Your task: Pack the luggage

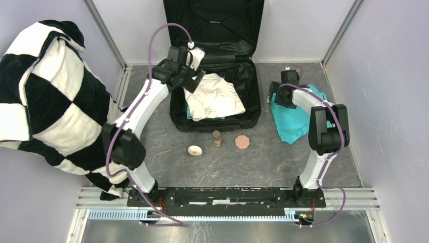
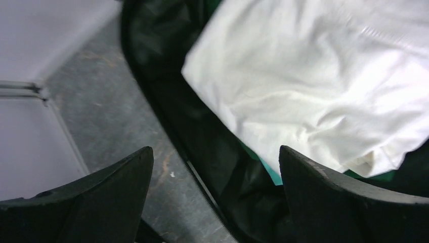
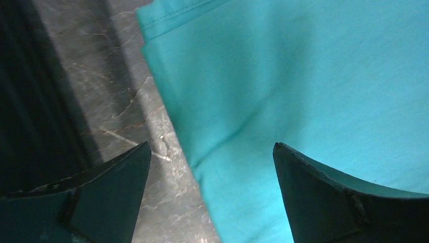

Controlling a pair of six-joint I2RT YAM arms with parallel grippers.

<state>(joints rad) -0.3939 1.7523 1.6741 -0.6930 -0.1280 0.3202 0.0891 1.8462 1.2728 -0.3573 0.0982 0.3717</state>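
The black suitcase [image 1: 176,109] lies open at the back middle of the table, its lid up against the wall. A cream-white garment [image 1: 212,96] lies inside on top of a teal cloth; it also shows in the left wrist view [image 2: 324,76]. My left gripper [image 1: 194,77] is open and empty above the suitcase's left rim [image 2: 202,167]. My right gripper [image 1: 277,96] is open and empty above the left edge of a teal garment [image 1: 298,119] lying right of the suitcase, seen close in the right wrist view [image 3: 303,86].
A black-and-white checkered blanket [image 1: 45,96] hangs over the left wall. In front of the suitcase stand a cream round object [image 1: 195,150], a small brown cylinder [image 1: 216,138] and a tan octagonal block [image 1: 243,142]. Walls close the table on three sides.
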